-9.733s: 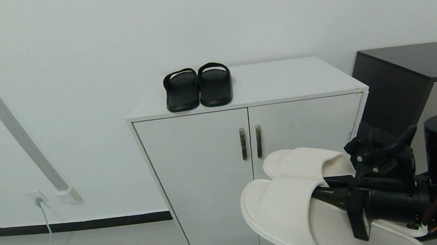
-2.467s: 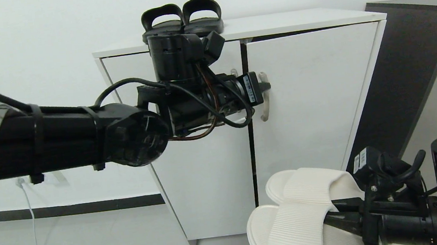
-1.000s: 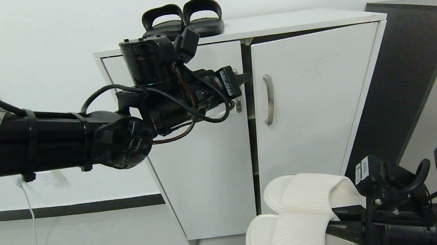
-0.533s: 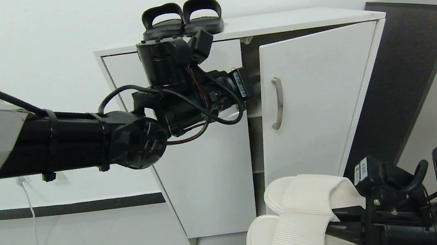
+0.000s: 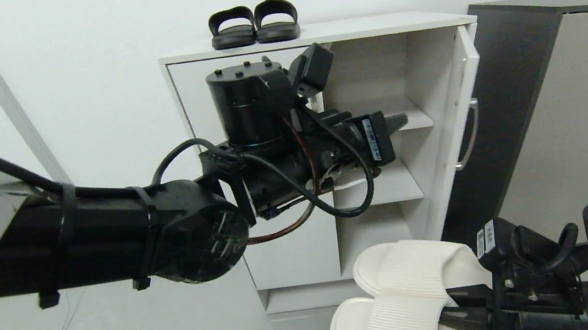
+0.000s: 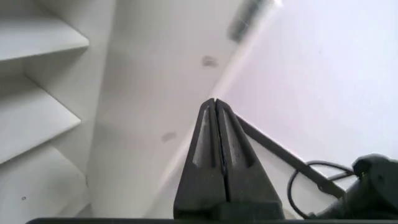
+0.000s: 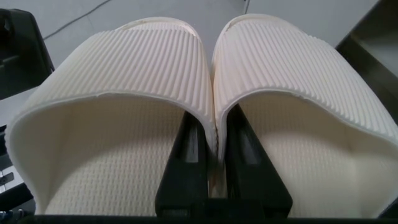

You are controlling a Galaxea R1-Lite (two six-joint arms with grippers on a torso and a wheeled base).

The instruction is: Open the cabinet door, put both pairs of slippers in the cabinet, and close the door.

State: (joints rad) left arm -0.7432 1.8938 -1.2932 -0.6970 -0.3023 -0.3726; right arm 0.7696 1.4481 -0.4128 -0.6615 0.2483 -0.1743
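**Item 1. White slippers** (image 5: 397, 291), one pair, lower centre-right of the head view. The uppers were ribbed and cream, and the insoles waffle-textured. The pair was clamped by the right gripper (image 7: 215, 137). One finger was set inside each slipper and the two adjoining inner walls were pinched between them. The long axis was laid from the gripper at lower right towards the toes at lower centre, so the toes led.

**Item 2. Cabinet** (image 5: 367, 26), white laminate, upper centre. The right door (image 5: 458, 74) was swung wide and seen nearly edge-on, with its metal bar handle (image 5: 469, 134) facing right. An upper shelf (image 5: 416, 118) and a lower shelf (image 5: 390, 187) were exposed, both flat and bare where visible.

**Governing relation.** The open compartment was placed directly above the held pair in the frame. The insertion was judged to call for a lift and a toe-first push by the right arm.

**Item 3. Left gripper** (image 5: 397, 120), at frame centre, before the opening at upper-shelf height. Its fingers were pressed flat together with nothing between them. It was judged to stand in the path to the shelves.

**Item 4. Black slippers** (image 5: 254, 24), one pair, moulded and smooth. They were set side by side on the cabinet top at upper centre, nearer the left arm.
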